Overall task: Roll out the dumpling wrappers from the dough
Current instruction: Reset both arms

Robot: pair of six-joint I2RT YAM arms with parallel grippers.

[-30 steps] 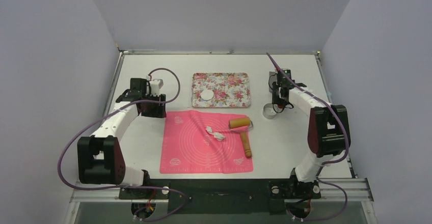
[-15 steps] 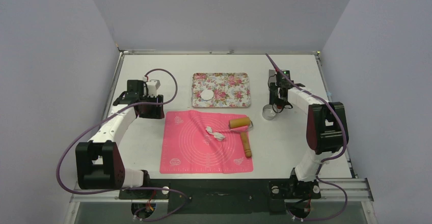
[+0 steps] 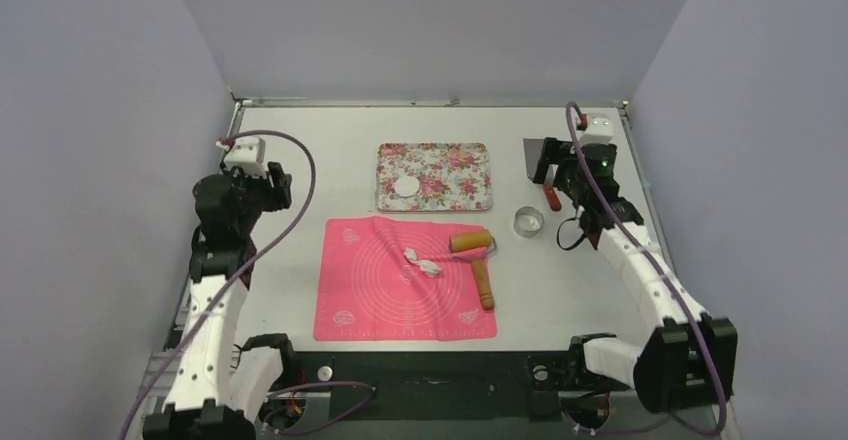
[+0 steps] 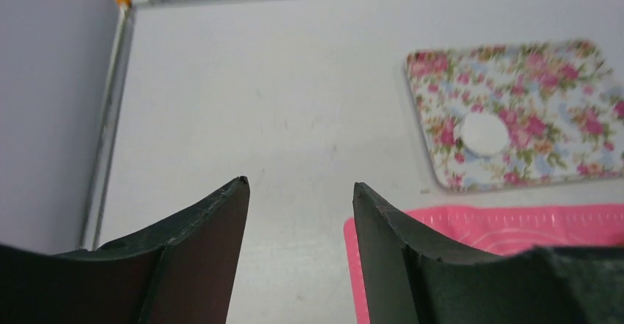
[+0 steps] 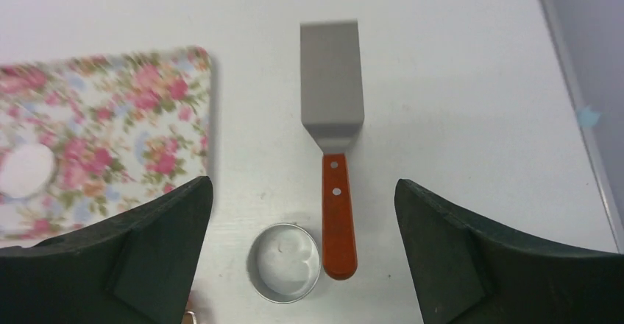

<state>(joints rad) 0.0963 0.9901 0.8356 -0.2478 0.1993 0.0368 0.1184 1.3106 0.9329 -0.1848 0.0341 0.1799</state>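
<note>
Release of the metal ring cutter [image 5: 285,263]: right gripper [image 5: 303,184], jaws now wide and empty, has lifted clear; left gripper [image 4: 300,184], open, has withdrawn. One round white dumpling wrapper [image 3: 406,186] lies on the floral tray [image 3: 460,175]; ragged white dough scraps [image 3: 424,263] on the pink mat [image 3: 380,300] await re-rolling

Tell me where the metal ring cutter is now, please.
In the top view, the ring cutter lies on the table, on the right side, just right of the pink mat and beside the red handle of the spatula.
</note>
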